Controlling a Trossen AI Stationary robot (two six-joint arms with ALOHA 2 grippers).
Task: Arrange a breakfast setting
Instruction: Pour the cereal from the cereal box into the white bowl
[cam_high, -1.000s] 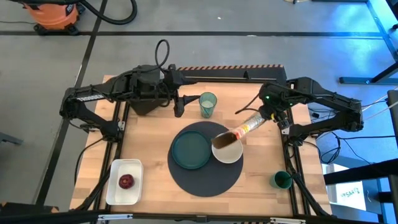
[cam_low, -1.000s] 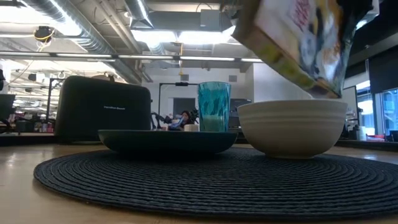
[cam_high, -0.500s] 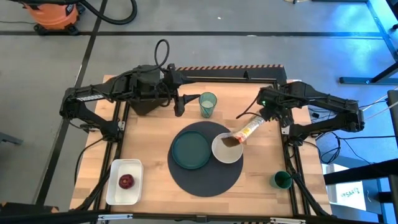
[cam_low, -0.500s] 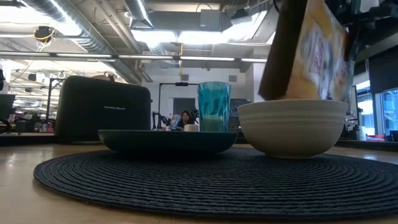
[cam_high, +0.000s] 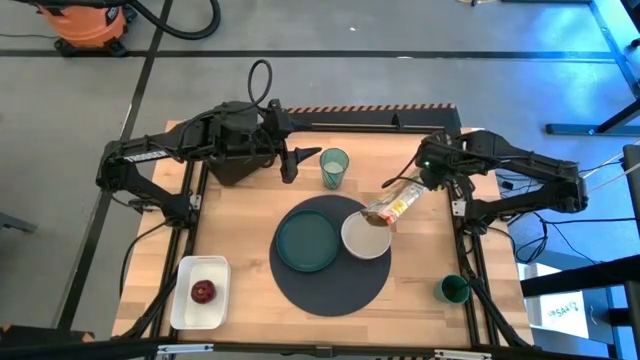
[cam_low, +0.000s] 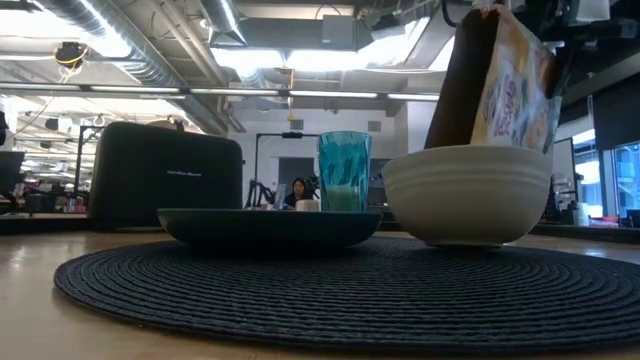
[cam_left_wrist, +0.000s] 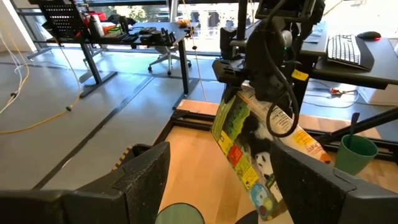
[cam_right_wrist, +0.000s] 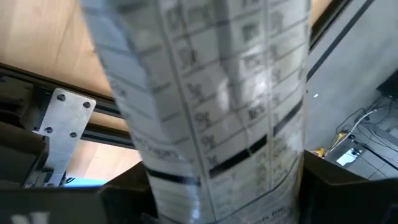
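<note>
Yellow cereal box hangs tilted above the far rim of the white bowl, its open end dipping toward the bowl and its other end clamped in the right gripper; from table height the box rises steeply behind the bowl, and whether it touches the rim cannot be told. In the right wrist view the box's printed panel fills the frame between that gripper's dark fingers. The bowl sits on the right part of the large round dark-blue mat, just beside the teal plate, which lies on the mat's left part. A translucent teal tumbler stands on the wooden surface beyond the mat, and the small dark-green mug stands well apart near the surface's front right corner. The red fruit rests in the white rectangular tray at the front left corner. The left gripper hovers near the back of the surface beside the black toaster, just left of the tumbler, its fingers spread apart and holding nothing, as its wrist view shows with the two dark fingers standing wide. Across the room, a person sits in the background, seen between toaster and tumbler.
</note>
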